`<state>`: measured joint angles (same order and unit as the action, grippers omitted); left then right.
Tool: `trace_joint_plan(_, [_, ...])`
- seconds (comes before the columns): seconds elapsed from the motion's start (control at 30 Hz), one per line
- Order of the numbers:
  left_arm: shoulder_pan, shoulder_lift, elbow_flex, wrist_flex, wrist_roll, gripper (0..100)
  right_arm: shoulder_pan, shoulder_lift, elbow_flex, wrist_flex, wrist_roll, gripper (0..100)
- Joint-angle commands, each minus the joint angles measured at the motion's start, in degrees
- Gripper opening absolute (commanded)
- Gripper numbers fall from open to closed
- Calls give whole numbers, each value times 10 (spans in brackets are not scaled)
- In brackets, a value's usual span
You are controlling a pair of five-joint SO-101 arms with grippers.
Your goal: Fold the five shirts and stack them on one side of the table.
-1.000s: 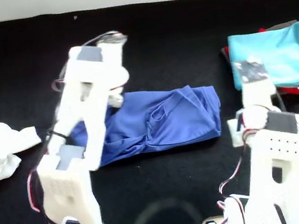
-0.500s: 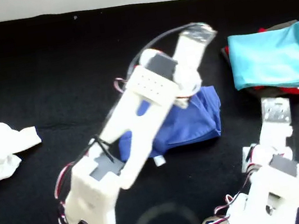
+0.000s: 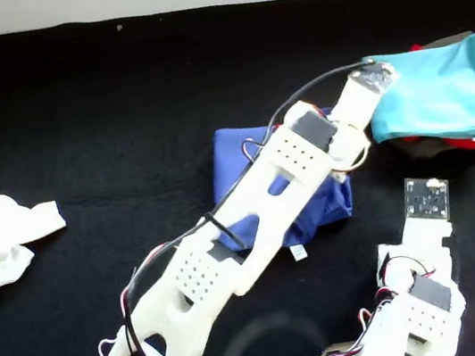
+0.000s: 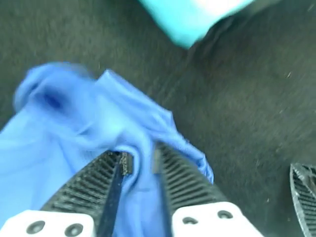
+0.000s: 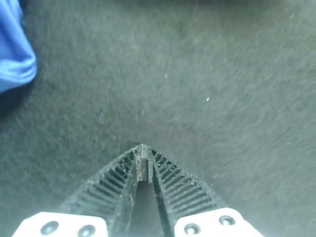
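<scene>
Left hand (image 4: 140,158) opening at blue shirt (image 3: 234,153) edge, has swept rightward, doubling shirt over. Shirt now compact, centre of bench (image 3: 72,105), just left of teal-topped stack (image 3: 441,91). Right hand (image 5: 142,154) closed, empty, drawn back near. Fold near done; stacking next.

Left arm (image 3: 253,221) stretched forward, left hand (image 4: 140,155) opening at blue shirt (image 4: 64,123); right hand (image 5: 142,150) closed.
</scene>
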<state>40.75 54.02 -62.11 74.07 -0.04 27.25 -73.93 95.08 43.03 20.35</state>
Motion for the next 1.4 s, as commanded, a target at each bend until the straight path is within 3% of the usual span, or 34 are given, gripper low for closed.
trace_joint_plan(0.0, [-12,-4,-88,22,26,159,2,-29,33,15,4,7])
trace_joint_plan(0.2, [-67,1,-218,204,29,147,2,-64,49,22,4,7])
trace_joint_plan(0.3, [-100,1,-199,266,22,27,2,-70,50,23,4,7])
trace_joint_plan(0.43, [-108,1,-102,268,-3,6,2,-72,50,29,4,7])
trace_joint_plan(0.57, [-65,1,-17,267,-3,9,2,-72,50,29,4,7])
trace_joint_plan(0.83, [62,-2,6,256,-1,9,2,-72,50,29,4,7])
trace_joint_plan(0.97, [90,-3,-12,251,0,9,2,-72,50,29,4,7])
trace_joint_plan(1.2, [21,2,-190,248,0,9,3,-72,50,29,4,7])
trace_joint_plan(1.37, [-44,38,-199,164,-2,9,2,-72,50,29,4,7])
